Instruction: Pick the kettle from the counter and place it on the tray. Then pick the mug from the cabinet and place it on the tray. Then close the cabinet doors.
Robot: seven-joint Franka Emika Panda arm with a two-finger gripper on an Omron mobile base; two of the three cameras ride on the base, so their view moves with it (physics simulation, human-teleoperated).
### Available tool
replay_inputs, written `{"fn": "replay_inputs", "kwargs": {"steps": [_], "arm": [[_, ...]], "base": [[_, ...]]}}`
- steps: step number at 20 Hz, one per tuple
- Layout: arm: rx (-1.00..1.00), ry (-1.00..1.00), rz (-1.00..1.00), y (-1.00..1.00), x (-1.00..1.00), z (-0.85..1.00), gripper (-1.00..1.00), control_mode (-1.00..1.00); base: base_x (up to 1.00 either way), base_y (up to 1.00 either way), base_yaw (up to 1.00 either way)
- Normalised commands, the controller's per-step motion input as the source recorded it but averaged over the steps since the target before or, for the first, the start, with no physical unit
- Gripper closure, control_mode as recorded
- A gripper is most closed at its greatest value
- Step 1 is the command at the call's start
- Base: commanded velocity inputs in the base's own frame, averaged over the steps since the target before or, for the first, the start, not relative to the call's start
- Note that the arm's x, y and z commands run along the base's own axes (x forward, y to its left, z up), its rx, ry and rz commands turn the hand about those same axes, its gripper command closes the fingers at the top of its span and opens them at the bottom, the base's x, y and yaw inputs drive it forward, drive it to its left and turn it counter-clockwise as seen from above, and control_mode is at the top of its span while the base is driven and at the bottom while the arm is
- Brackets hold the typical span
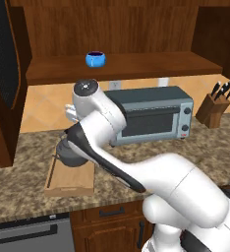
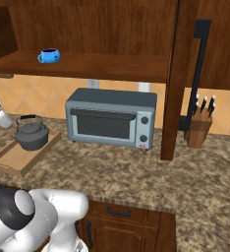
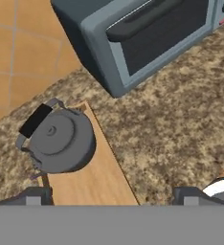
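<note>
Hand view shows my end effector wide and empty above the kettle, which sits on the tray at its far end. The mug waits on the cabinet shelf. Risks: clipping the kettle's handle as I rise, or nudging the mug deeper.

The arm is built of smooth, glossy white shells with rounded, bulbous segments. Dark grey to black material is seen at the joints, and a black band runs along the side of one link. One joint is capped by a dark round disc with a small pale centre. In the right base view a grey rounded cap is set in a black ring on the white housing. Two small dark fingertips are seen on the gripper.
</note>
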Motion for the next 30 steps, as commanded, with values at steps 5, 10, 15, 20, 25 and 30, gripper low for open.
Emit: {"fn": "replay_inputs", "kwargs": {"steps": [5, 10, 15, 20, 25, 30], "arm": [[-0.3, 0.22, 0.14, -0.35, -0.46, 0.5, -1.0, -1.0], [-0.23, 0.07, 0.15, -0.29, -0.06, 0.0, -1.0, -1.0], [-0.07, 0.0, 0.2, -0.23, -0.09, -0.04, -1.0, -1.0], [-0.02, 0.0, 0.11, -0.12, -0.01, 0.28, -1.0, -1.0], [-0.07, -0.02, 0.04, -0.02, 0.01, 0.57, -1.0, -1.0], [-0.03, -0.18, 0.0, 0.0, 0.14, 0.53, -1.0, -1.0]], "base": [[0.0, 0.0, 0.0], [0.0, 0.0, 0.0], [0.0, 0.0, 0.0], [0.0, 0.0, 0.0], [0.0, 0.0, 0.0], [0.0, 0.0, 0.0]]}}
